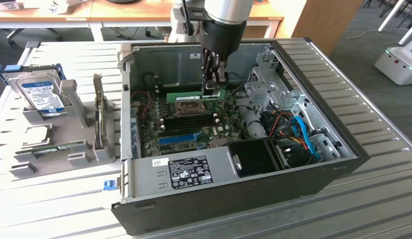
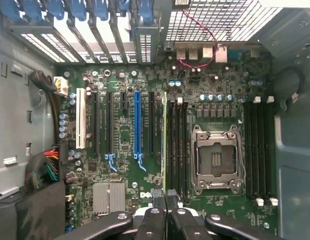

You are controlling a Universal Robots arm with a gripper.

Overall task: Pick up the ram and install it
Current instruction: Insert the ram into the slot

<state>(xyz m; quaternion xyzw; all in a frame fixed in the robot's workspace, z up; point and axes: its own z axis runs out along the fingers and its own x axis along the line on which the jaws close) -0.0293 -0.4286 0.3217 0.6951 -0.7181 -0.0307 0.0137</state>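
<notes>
The ram (image 1: 192, 95) is a long green stick held level above the motherboard (image 1: 192, 127) inside the open computer case (image 1: 226, 199). My gripper (image 1: 213, 88) reaches down from above and is shut on the ram's end toward the exterior view's right. In the wrist view the ram (image 2: 165, 140) shows edge-on as a thin green line running away from my gripper (image 2: 165, 198). It hangs beside a bank of black memory slots (image 2: 177, 145), next to the CPU socket (image 2: 215, 160). Whether it touches a slot I cannot tell.
A grey holder (image 1: 73, 154) at the exterior view's left carries a silver hard drive (image 1: 39, 94), an upright card (image 1: 98, 117) and another green stick (image 1: 53, 148). Inside the case are a blue slot (image 2: 137, 122), a second slot bank (image 2: 260, 150), drive cages (image 1: 272, 84) and cables (image 1: 302, 134).
</notes>
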